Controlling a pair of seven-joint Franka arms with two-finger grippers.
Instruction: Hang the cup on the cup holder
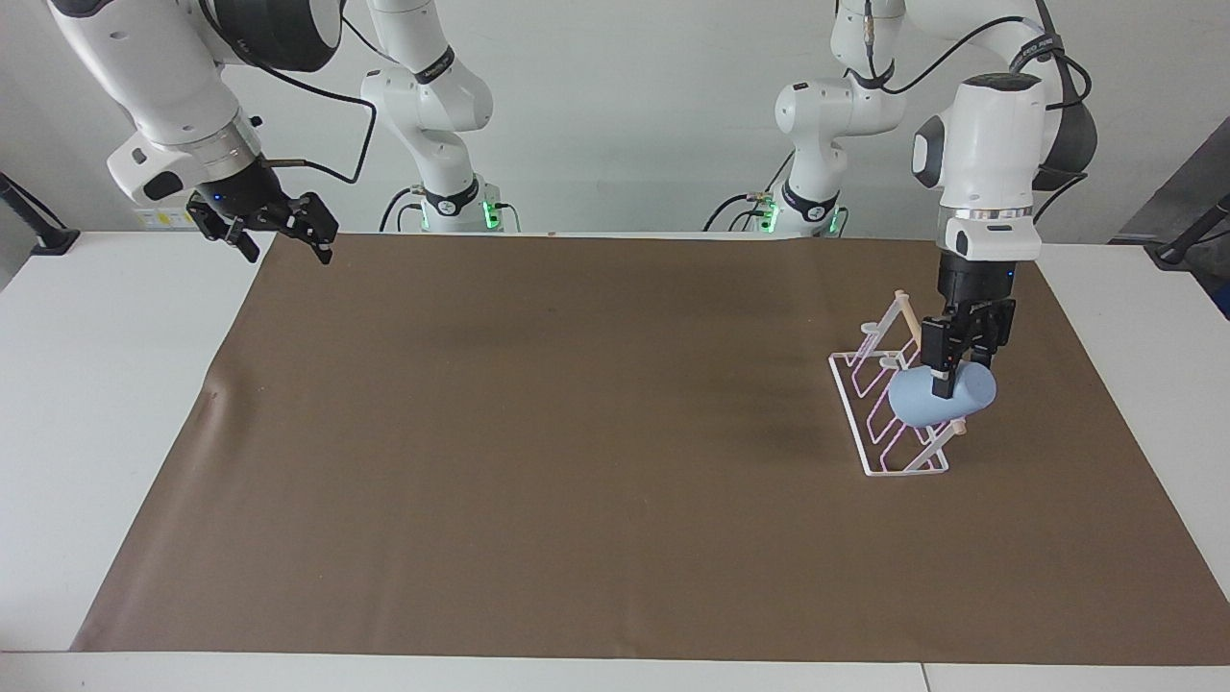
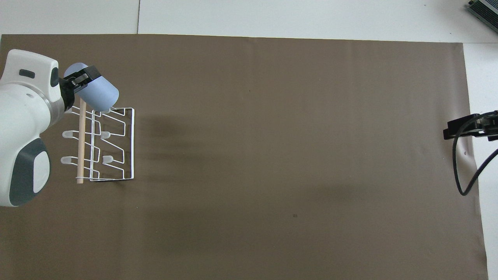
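The light-blue cup (image 1: 922,406) (image 2: 99,93) lies tilted on its side, its wide mouth toward the middle of the table. My left gripper (image 1: 946,383) (image 2: 80,79) is shut on its wall near the base. The cup hangs low over the end of the white wire cup holder (image 1: 870,396) (image 2: 128,144) farthest from the robots, right at the slanted prongs. Whether it rests on a prong I cannot tell. The holder's wooden dowel (image 2: 81,151) runs along its top. My right gripper (image 1: 285,242) (image 2: 463,126) waits open and empty in the air over the mat's edge at the right arm's end.
A brown mat (image 1: 577,461) covers most of the white table (image 1: 96,384). The holder's other prongs (image 2: 106,158) carry nothing. A black cable (image 2: 467,171) loops down from the right gripper.
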